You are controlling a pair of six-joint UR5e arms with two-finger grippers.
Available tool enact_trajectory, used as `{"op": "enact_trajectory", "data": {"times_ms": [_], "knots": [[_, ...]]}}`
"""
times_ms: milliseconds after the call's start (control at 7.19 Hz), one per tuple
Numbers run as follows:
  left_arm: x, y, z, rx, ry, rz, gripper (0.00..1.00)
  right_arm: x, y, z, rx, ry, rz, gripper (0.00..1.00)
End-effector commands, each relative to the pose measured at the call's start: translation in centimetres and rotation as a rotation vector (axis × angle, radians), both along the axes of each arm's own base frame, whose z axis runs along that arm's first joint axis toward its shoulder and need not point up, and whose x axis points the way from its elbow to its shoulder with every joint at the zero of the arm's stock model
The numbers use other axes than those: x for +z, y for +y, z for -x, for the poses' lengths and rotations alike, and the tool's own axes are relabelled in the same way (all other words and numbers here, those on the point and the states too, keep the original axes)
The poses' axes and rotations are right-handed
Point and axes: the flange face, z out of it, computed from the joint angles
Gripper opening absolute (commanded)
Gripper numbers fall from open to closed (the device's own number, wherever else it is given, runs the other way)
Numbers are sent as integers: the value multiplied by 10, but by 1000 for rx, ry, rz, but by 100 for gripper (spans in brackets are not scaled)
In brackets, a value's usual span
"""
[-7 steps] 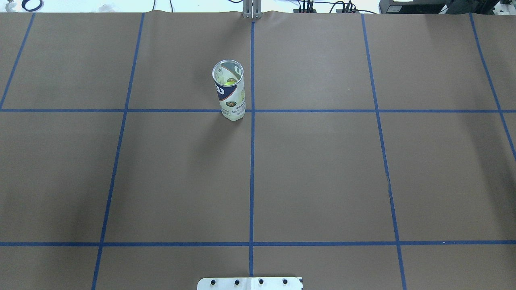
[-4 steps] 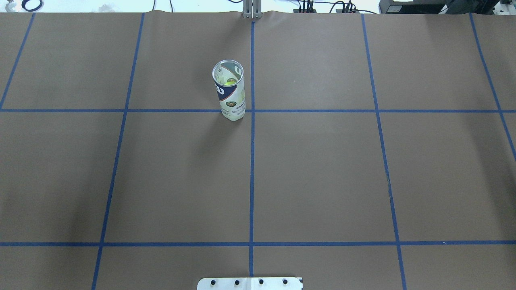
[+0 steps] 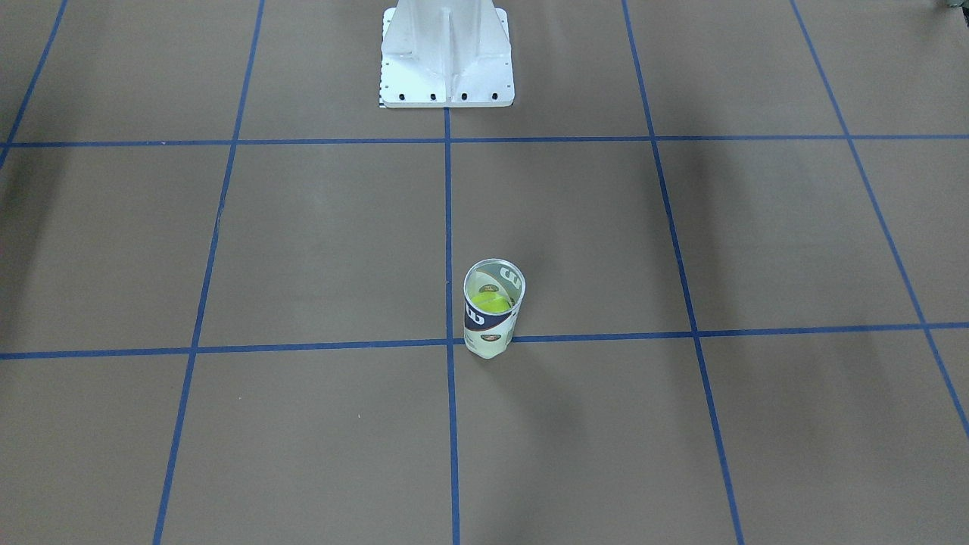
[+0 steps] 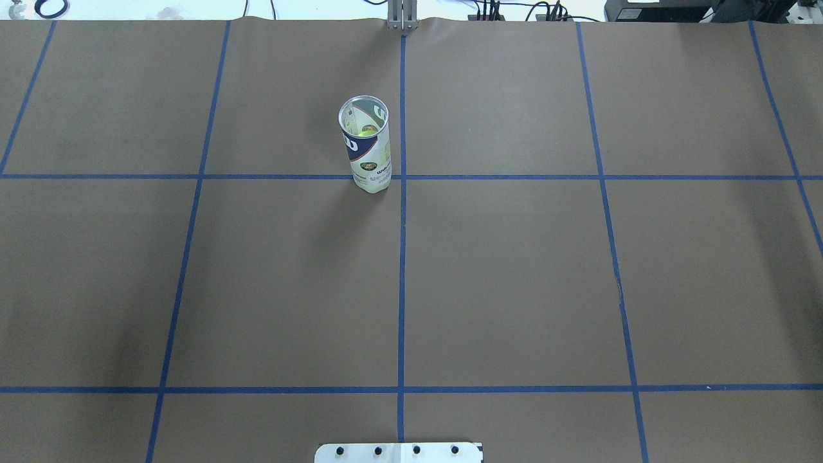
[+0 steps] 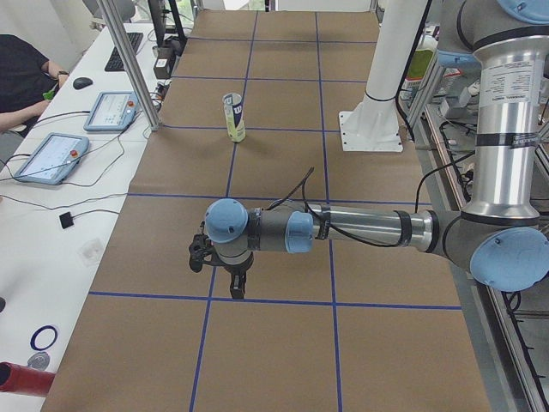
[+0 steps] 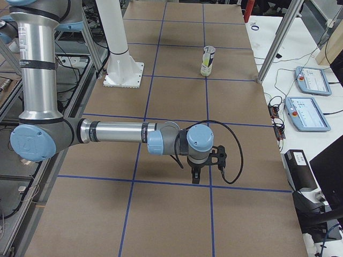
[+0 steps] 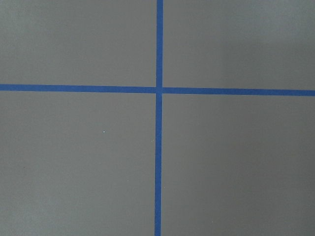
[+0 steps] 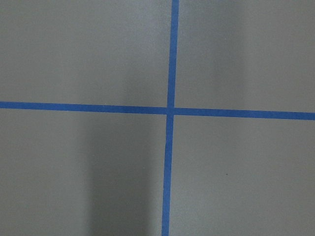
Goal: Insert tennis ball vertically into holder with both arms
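The holder (image 4: 365,145) stands upright on the brown table paper, just left of the centre blue tape line, with its open top up. A yellow-green tennis ball (image 3: 490,304) sits inside it and also shows in the overhead view (image 4: 368,132). The holder also shows in both side views (image 5: 233,116) (image 6: 207,60). My left gripper (image 5: 236,287) hangs high over a tape line, far from the holder. My right gripper (image 6: 196,176) also hangs high at the other end. I cannot tell whether either is open or shut. Both wrist views show only paper and a tape cross.
The white pedestal base (image 3: 447,53) stands at the robot's side of the table. Operator tablets (image 5: 51,154) (image 6: 305,112) and aluminium frame posts (image 5: 129,60) (image 6: 278,43) line the far edge. A person (image 5: 21,73) sits there.
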Motion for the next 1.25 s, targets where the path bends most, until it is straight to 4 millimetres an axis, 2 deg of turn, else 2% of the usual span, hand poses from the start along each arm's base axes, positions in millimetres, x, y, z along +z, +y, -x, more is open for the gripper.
{"op": "enact_trajectory", "data": {"times_ms": [0,1113], "knots": [[2,1,0,0,-2,3,100,-18,11,-2,13,23,36,99],[1,0,0,2,-2,1,100,-8,22,-1,9,13,-22,99]]}}
